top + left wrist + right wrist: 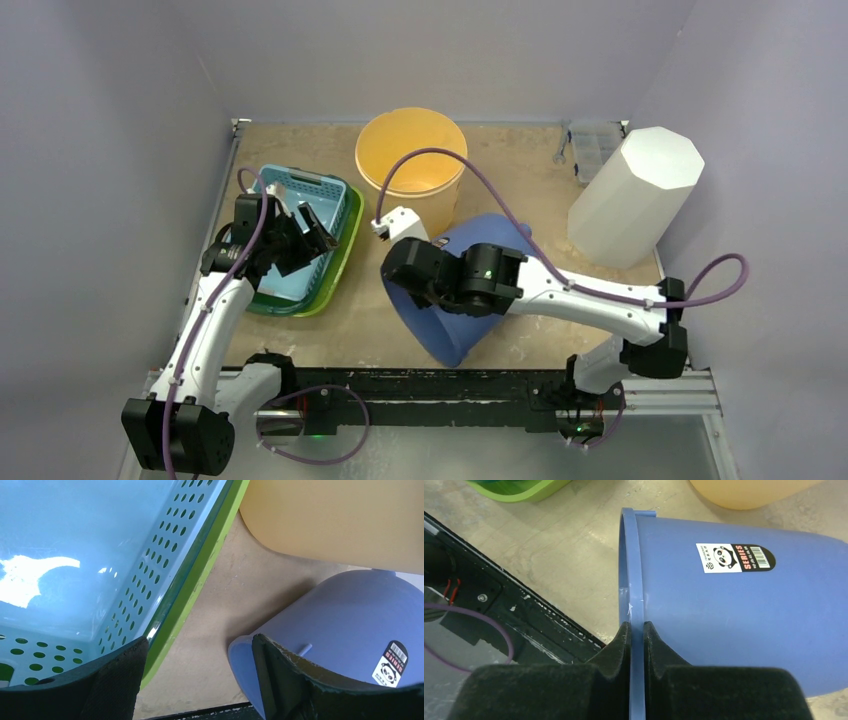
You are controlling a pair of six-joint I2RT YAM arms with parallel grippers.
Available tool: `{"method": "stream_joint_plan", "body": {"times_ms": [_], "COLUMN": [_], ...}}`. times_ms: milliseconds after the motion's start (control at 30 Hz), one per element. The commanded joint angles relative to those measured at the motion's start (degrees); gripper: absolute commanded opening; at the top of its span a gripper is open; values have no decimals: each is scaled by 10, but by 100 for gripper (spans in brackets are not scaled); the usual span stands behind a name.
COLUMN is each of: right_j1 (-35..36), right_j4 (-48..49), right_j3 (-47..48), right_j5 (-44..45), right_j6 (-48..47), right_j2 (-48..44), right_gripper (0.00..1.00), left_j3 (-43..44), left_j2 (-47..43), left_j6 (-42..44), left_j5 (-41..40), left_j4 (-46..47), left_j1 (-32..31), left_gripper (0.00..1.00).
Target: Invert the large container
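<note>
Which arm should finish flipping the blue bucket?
Right. The right gripper is shut on the rim of the blue bucket, which lies tipped over. The left gripper is open near the light blue basket, holding nothing.

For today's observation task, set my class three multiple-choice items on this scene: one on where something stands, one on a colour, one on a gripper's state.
1. Where does the white container stand?
A. at the far right of the tabletop
B. inside a basket
C. between the arm bases

2. What colour is the bucket whose rim the right gripper clamps?
A. yellow
B. blue
C. white

3. The left gripper is:
A. open, holding nothing
B. shut on the bucket
C. shut on a cable

Answers
1 A: the top view shows it by the right edge.
2 B: the right wrist view shows a blue wall and rim between the closed fingers.
3 A: its fingers stand wide apart, with nothing held between them.
</note>
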Motion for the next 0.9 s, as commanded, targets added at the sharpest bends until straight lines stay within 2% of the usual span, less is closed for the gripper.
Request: {"method": "stream_joint_plan", "body": {"times_ms": [0,233,367,600,767,867], "right_j1": [68,176,219,253,263,266], "right_j4": [-93,-150,-181,-152,-65,-47], "right_j3": [43,74,94,90,57,47], "right_j5": [95,232,263,241,205,188], "right_j6": [41,109,138,120,59,44], "right_j2": [61,121,161,185,180,185], "right_gripper": [0,0,0,0,0,0], "left_j3": [12,21,25,37,39,40], "left_j2": [-1,-1,-1,-5,-10,-13], "left_j6": [9,-1,-8,-12,-17,-18], "left_j5": [-18,-62,-79,-108,-110,-111], "left_j4": [10,-5,-8,-20,-22,-24], "left_j1": [3,3,3,3,3,3], "left_gripper": [75,75,75,75,75,75]}}
